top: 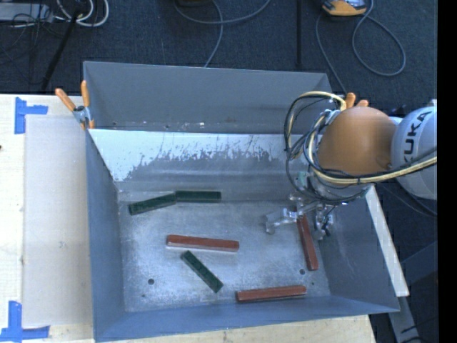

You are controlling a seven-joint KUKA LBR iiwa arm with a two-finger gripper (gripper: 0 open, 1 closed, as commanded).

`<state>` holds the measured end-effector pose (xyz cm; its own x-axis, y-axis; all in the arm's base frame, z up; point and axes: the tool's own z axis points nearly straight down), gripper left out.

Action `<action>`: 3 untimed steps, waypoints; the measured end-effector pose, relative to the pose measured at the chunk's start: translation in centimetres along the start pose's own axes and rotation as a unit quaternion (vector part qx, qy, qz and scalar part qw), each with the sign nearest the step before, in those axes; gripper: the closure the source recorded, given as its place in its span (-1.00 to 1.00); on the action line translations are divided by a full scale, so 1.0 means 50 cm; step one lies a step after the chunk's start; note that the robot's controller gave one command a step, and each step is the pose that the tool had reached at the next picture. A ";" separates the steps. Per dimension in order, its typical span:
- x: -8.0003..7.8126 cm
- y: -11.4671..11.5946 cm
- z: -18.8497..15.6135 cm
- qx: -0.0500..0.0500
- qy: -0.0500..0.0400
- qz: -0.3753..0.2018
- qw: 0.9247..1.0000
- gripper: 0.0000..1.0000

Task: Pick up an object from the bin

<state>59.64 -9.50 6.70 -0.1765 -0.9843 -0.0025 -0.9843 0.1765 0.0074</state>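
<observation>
so, my gripper (308,219): low over the right part of the bin floor, near the right wall, at the upper end of a stick.
gripper state: i cannot tell whether it is spread or pressed together; my wrist covers it from above.
thing beneath me: a reddish-brown flat narrow stick (309,249), lying on the floor and running from under my gripper toward the front right corner; i cannot tell whether i touch it.
my wrist: an orange rounded cover (355,143) with looped cables (300,131) sits above the gripper, and my arm comes in over the right rim.
bin: a grey metal bin (214,106) with sloping walls and a floor scuffed pale.
front stick: a second reddish-brown flat stick (271,293) lies along the front wall, its right end near the first stick's lower end but apart from it.
middle stick: a reddish-brown flat stick with a pale upper edge (203,244), at the floor's centre, well apart from my gripper.
green sticks: a short dark green flat stick (201,271) lies slanted just in front of the middle one; a short dark green flat stick (152,204) and another dark green flat stick (198,196) lie at the left back, end to end.
</observation>
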 end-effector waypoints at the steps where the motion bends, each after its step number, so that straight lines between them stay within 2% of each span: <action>1: 0.004 -0.003 -0.005 0.002 0.000 0.003 1.000 1.00; 2: -0.030 0.033 -0.247 0.007 0.000 0.004 1.000 1.00; 3: -0.054 0.041 -0.396 0.007 0.000 -0.033 0.999 1.00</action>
